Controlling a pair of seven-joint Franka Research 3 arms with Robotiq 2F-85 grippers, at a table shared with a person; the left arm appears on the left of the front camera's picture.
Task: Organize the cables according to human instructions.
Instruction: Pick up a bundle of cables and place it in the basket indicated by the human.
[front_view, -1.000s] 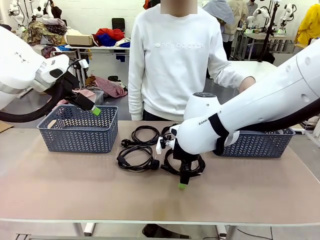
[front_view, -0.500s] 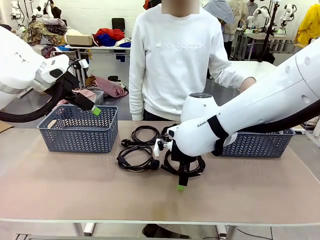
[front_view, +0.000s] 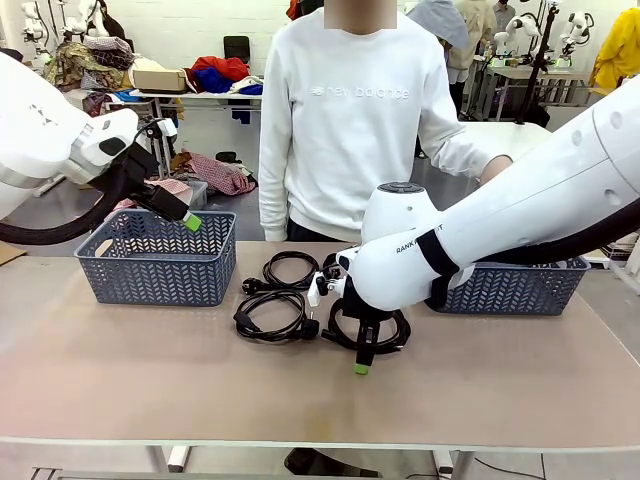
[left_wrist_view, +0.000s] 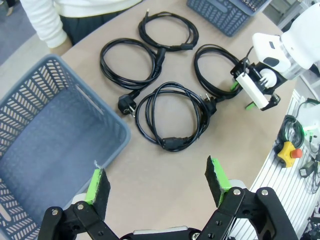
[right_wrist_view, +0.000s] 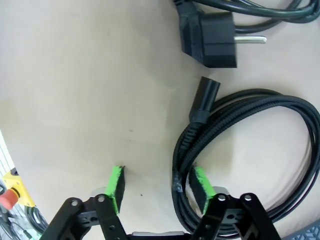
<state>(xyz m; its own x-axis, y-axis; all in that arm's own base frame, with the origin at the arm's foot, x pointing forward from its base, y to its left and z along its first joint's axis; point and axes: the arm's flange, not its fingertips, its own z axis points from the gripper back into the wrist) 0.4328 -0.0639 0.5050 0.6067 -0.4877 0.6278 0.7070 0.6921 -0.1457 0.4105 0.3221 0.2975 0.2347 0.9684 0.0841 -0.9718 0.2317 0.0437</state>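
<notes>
- So, progress check: basically nothing is sorted yet. All four power cords (left_wrist_view: 172, 115) lie coiled on the table (front_view: 200, 390), in the gap between the left basket (front_view: 155, 270) and the right basket (front_view: 520, 290).
- From the left wrist view, the part of the left basket I can see has no cord in it. I can't see into the right one from here.
- My right gripper (right_wrist_view: 158, 182) is down at the table on the near-right cord (right_wrist_view: 184, 147). Its strands run between the two fingers, right up against one pad, with bare table between them and the other pad. So the jaws bracket the cord but aren't clamped on it, and I wouldn't call it grasped.
- My left gripper (left_wrist_view: 157, 180) hangs above the near edge of the left basket with its jaws spread wide, holding nothing.
- My read is that this is pick number one, with all four cords left to go.
- Compared with a second ago, the right wrist has shifted a little and its green tip sits slightly nearer the coil. The left arm, all the cords and both baskets look the same.
</notes>
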